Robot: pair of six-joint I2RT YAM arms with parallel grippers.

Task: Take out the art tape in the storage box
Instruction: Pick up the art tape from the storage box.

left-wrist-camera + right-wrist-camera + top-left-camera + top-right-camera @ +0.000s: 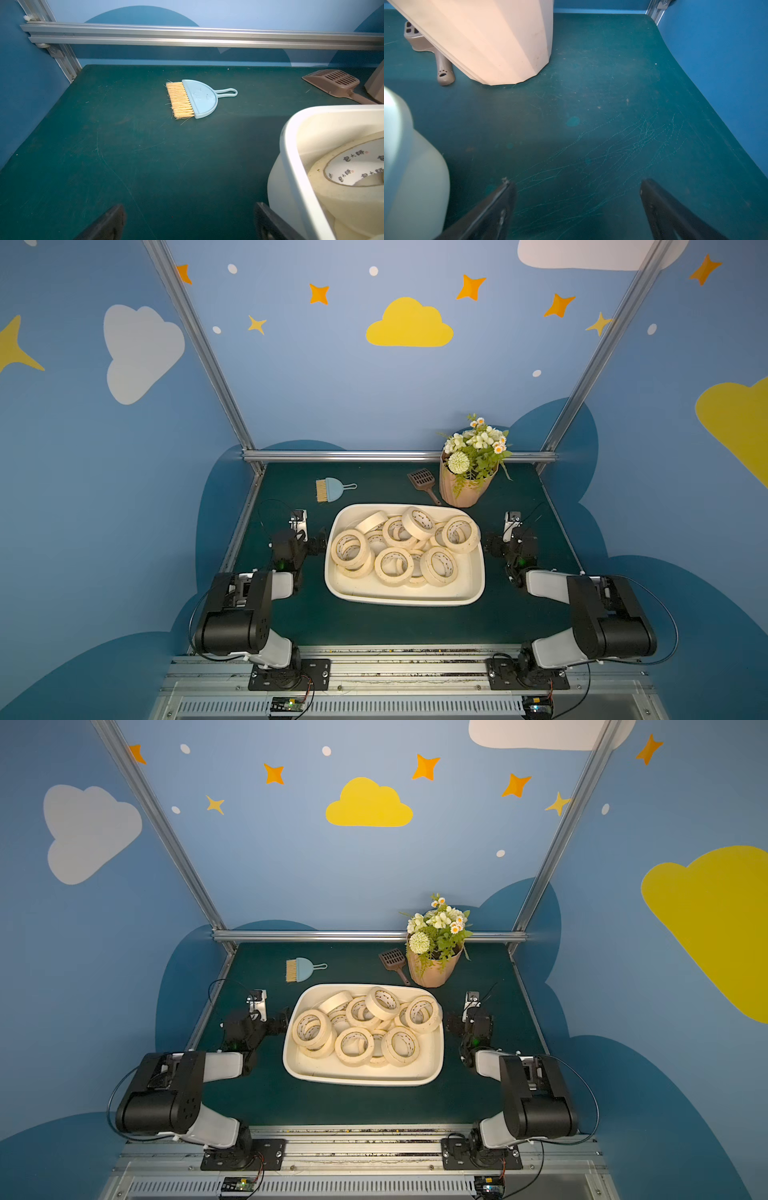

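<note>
The storage box (405, 600) (361, 1079), a shallow cream-white tub, sits in the middle of the green mat in both top views. Several cream-beige art tape rolls (409, 531) (376, 1009) lie piled inside it, some flat and some leaning. My left gripper (306, 540) (262, 1021) (190, 207) rests low beside the box's left wall, open and empty. Its wrist view shows the box rim (291, 145) and one roll (349, 199). My right gripper (509, 543) (469, 1025) (577, 184) rests beside the box's right wall (415, 166), open over bare mat.
A small blue-handled brush (330, 489) (197, 99) lies behind the box at the left. A brown slotted scoop (422, 481) (332, 83) and a ribbed tan flower pot (465, 489) (498, 41) stand behind it at the right. An aluminium rail (395, 456) edges the back.
</note>
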